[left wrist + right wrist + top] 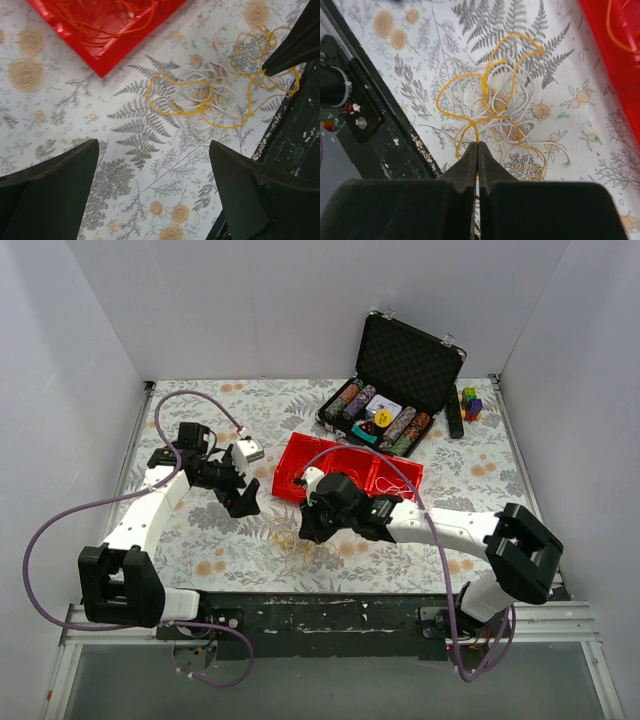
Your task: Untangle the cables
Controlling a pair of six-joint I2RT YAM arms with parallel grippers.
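The cables [291,533] lie on the table [200,532] just before the tray [297,462].

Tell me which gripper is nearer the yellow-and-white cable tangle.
Right. The right gripper sits at the edge of the cable tangle, shut on a yellow strand; the left gripper hangs open, apart from it.

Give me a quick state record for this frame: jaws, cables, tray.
left gripper: jaws open, empty, tangle ahead of it
right gripper: jaws shut on yellow strand at the tangle's near edge
tangle: yellow and white strands looped together on the table, outside the tray
red tray: holds orange strands
progress: yellow and white not yet separated
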